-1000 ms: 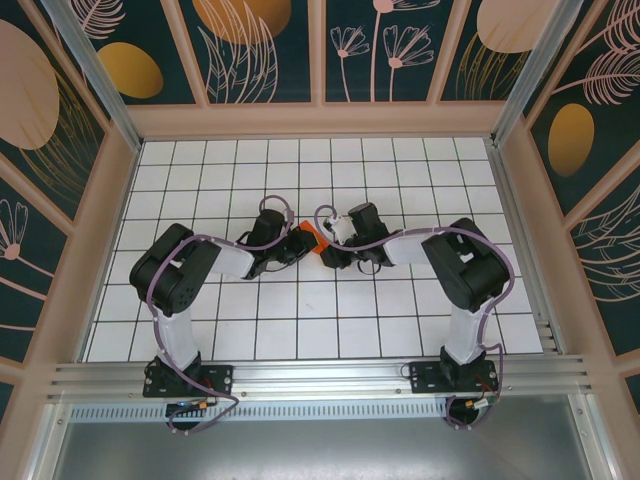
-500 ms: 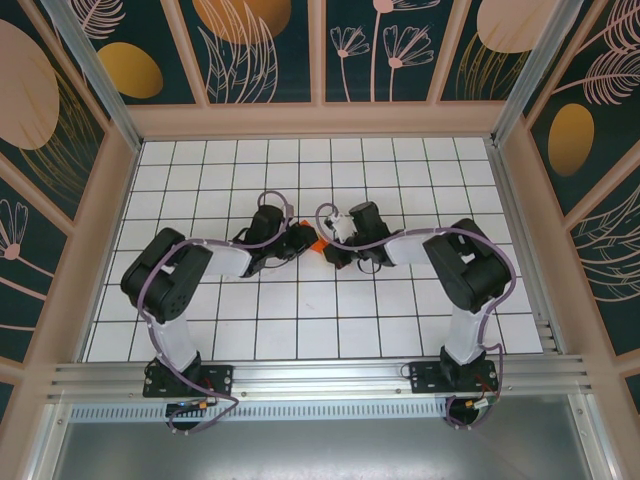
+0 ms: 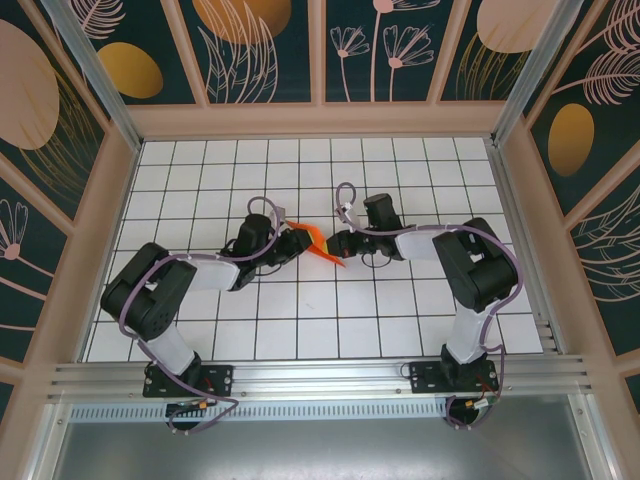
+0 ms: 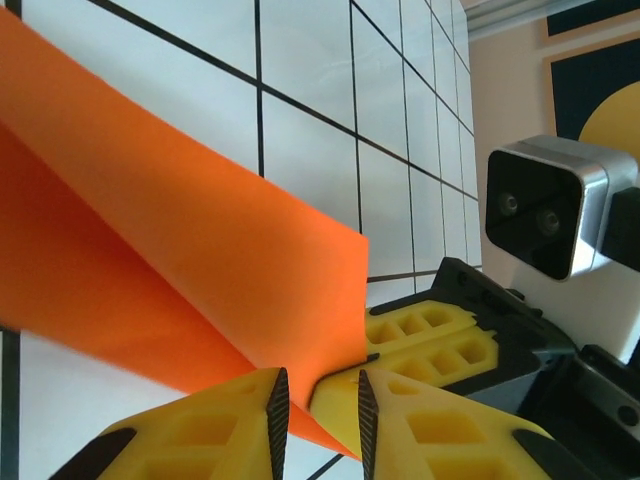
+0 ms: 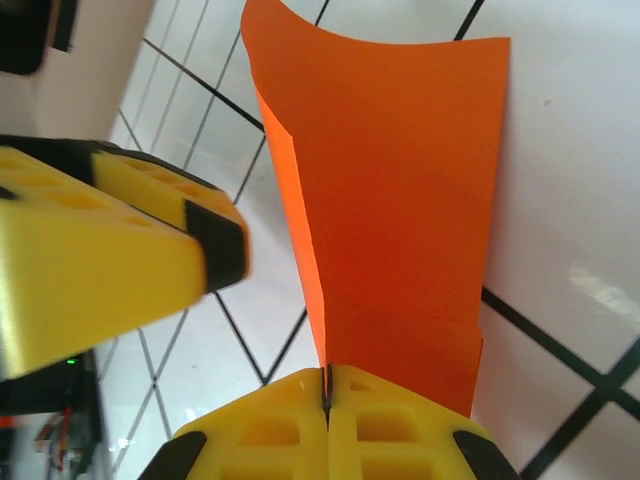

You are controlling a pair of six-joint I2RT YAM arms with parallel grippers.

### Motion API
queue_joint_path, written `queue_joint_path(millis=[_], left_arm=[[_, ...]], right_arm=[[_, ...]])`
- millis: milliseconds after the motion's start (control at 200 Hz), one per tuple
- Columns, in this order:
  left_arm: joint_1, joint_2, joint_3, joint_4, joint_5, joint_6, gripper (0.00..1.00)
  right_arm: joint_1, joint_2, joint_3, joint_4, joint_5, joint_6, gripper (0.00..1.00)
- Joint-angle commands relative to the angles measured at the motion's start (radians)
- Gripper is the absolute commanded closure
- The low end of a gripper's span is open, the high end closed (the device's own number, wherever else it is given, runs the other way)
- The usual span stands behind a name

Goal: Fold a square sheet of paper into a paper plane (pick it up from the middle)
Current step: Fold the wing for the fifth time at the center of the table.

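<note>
The paper (image 3: 318, 243) sits at the middle of the desk (image 3: 300, 320), with the left jaws on its left around one end and the right jaws on its right holding the other.

readable text: none | brands, labels: none | numbers, signs: none | surfaces read: square sheet of paper (image 3: 318, 240) plain orange; worktop (image 3: 200, 160) black grid lines; wall panels (image 3: 260, 50) drawn plants, unlettered
</note>
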Motion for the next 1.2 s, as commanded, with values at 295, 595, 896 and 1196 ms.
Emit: queue_joint_path(millis=[295, 595, 896, 1196], left_arm=[[0.001, 0.102, -0.013, 0.138, 0.055, -0.021, 0.74], [-0.002, 0.141, -0.004, 0.145, 0.063, -0.020, 0.76], [-0.003, 0.173, 0.030, 0.115, 0.075, -0.014, 0.77], [-0.005, 0.200, 0.062, 0.081, 0.071, -0.010, 0.79]], right_arm=[[-0.024, 0.103, -0.002, 0.069, -0.132, 0.177, 1.00], [-0.025, 0.160, 0.031, -0.032, -0.102, 0.159, 1.00], [-0.021, 0.184, 0.065, -0.121, -0.055, 0.123, 1.00], [-0.004, 0.205, 0.098, -0.200, 0.004, 0.084, 1.00]])
